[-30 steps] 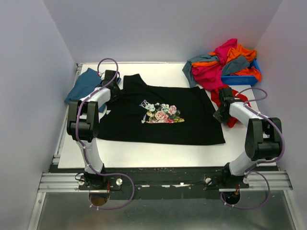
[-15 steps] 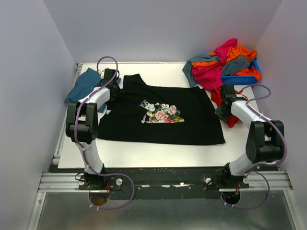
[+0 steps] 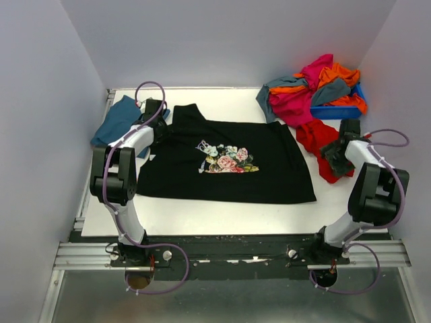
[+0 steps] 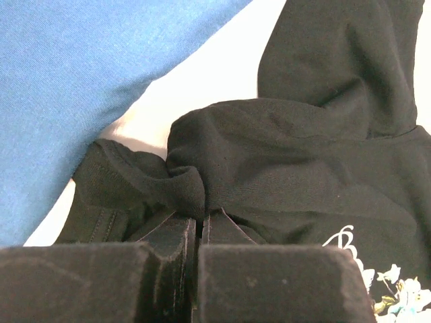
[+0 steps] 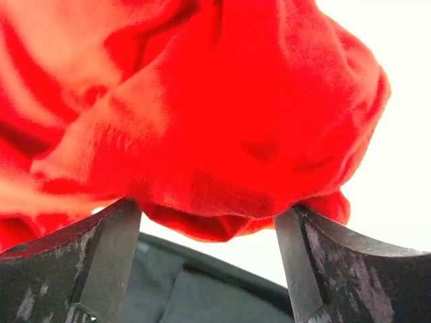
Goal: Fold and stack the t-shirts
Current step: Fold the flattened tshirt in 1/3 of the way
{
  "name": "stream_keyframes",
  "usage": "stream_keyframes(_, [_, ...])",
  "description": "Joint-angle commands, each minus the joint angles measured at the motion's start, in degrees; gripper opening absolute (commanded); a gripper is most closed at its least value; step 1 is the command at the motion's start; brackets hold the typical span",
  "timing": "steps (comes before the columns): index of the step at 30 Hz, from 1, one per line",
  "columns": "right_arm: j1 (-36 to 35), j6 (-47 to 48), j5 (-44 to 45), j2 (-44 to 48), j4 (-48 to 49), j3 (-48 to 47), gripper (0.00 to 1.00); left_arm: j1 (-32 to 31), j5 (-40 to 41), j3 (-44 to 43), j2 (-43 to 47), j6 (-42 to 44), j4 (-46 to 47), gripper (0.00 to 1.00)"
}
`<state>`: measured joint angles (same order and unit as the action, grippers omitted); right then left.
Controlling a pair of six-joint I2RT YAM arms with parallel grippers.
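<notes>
Soft, matt, fine-knit cloth in the black t-shirt (image 4: 303, 168), stitched at the hem; same matt knit, faintly ribbed, in the teal-blue t-shirt (image 4: 81, 74). Looks smoother in the red t-shirt (image 5: 236, 121). Hard matt black, scuffed grey, on the right gripper (image 5: 209, 210) fingers (image 5: 101, 262); grainy and rough on the left gripper (image 4: 199, 225) pads (image 4: 269, 282). Smooth plastic for the blue bin (image 3: 333, 112); matt white for the table (image 3: 222, 214); bare metal along the front rail (image 3: 81, 256).
</notes>
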<state>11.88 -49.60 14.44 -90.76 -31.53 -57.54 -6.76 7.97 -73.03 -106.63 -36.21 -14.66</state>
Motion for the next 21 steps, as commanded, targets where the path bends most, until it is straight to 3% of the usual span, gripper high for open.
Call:
stream_keyframes(1, [5.69,-1.9,-6.18,-8.45,1.03,-5.28,0.85,0.0,0.12,0.35,3.0,0.52,1.73,0.05])
stream_keyframes(2, [6.31,-2.07,-5.48,-10.12,0.68,-7.39,0.82,0.0,-0.23,0.44,3.09,0.52,1.91,0.05])
stream_keyframes(5, [6.84,-2.61,0.84,-12.33,-3.17,-14.5,0.84,0.0,-1.02,0.61,3.09,0.52,2.26,0.06])
stream_keyframes(8, [6.75,-1.55,4.01,-9.36,-5.91,-17.34,0.86,0.0,-1.02,1.23,3.97,0.52,2.52,0.08])
stream_keyframes(9, [6.58,-1.46,4.19,-7.0,-5.48,-16.56,0.86,0.0,-1.2,1.4,4.23,0.44,2.79,0.09])
stream_keyframes(13, [5.35,-1.37,4.12,3.29,-3.72,-10.15,0.89,0.0,-3.39,3.86,6.17,-0.97,6.03,0.39])
stream_keyframes(16, [4.74,-0.15,0.17,10.58,-2.23,-3.92,0.9,0.0,-2.88,4.66,6.96,-0.97,5.96,0.5])
stream_keyframes(21, [-0.27,1.53,-2.66,23.41,-3.18,7.77,0.88,-0.35,-2.87,5.18,9.41,-0.97,5.08,0.58])
